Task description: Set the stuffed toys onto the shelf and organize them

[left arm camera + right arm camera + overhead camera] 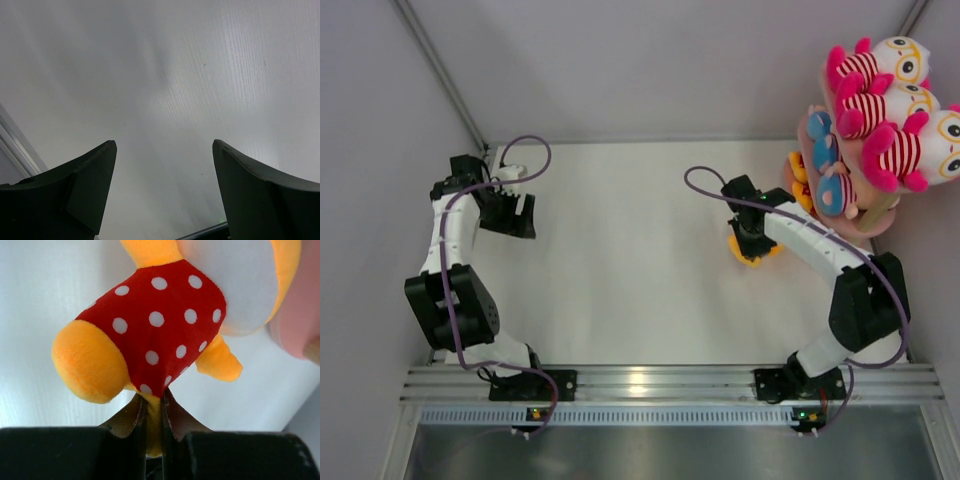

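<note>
The shelf [876, 224] stands far right on the table [620, 250], striped toys [880, 95] on top; just beside it, the orange polka-dot toy [155, 325] is pinched by the right gripper [154, 401]; the left gripper [162, 167] hangs spread, empty; the grasp looks done, so next comes lifting to a free tier.

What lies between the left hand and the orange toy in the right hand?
In the top view, only bare table lies between left hand and orange toy.

Looks like a robot lab test cell, not anyone's home. Plain white table [620, 260] boxed in by bare grey walls [670, 60], left arm [455, 255] and right arm [820, 245] bolted to an aluminium rail [660, 382], purple cables [530, 138] looping loose.
</note>
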Controlling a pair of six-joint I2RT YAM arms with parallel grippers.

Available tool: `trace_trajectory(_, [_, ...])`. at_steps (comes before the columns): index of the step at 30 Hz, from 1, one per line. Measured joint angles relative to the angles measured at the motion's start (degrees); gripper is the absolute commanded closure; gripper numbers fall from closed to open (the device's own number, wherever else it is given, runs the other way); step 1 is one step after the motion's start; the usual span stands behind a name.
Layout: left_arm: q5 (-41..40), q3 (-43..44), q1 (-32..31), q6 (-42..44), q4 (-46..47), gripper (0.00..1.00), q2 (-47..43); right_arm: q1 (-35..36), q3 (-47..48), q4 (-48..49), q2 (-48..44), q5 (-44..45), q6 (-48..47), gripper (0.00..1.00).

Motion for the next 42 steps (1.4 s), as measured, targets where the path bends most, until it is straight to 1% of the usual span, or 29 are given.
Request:
trace_trajectory(5, [0.33, 0.00, 0.00, 0.52, 0.00, 0.17, 0.00, -2.99, 1.09, -6.93, -1.77, 6.84, 4.55, 1.00])
trace_trajectory(10, [0.31, 0.00, 0.00, 1.16, 0.00, 0.17, -0.02, -3.52, 3.02, -10.69, -1.77, 12.46, 6.25, 1.00])
trace_trajectory(14, [0.31, 0.00, 0.02, 1.36, 0.00, 0.17, -0.02, -3.58, 4.92, -12.72, -1.88, 13.53, 7.08, 1.00])
trace_trajectory(21, [0.42, 0.00, 0.00, 1.36, -0.04, 0.17, -0.02, -1.99, 11.76, -15.39, -4.42, 15.72, 8.92, 1.00])
trace_trajectory(24, [0.42, 0.00, 0.00, 1.36, -0.02, 0.17, -0.02, -1.88, 12.09, -16.52, -5.46, 17.46, 9.46, 1.00])
trace_trajectory(29, [0.37, 0.00, 0.00, 1.40, -0.02, 0.17, -0.02, -3.52, 7.21, -15.96, -7.15, 18.01, 9.20, 1.00])
trace_trajectory(35, [0.37, 0.00, 0.00, 1.55, -0.04, 0.17, -0.02, -8.52, 2.49, -13.29, -7.45, 17.16, 8.24, 1.00])
trace_trajectory(42, [0.37, -0.02, 0.02, 1.73, -0.02, 0.17, -0.02, -15.15, -2.71, -3.89, -7.43, 17.86, 5.35, 1.00])
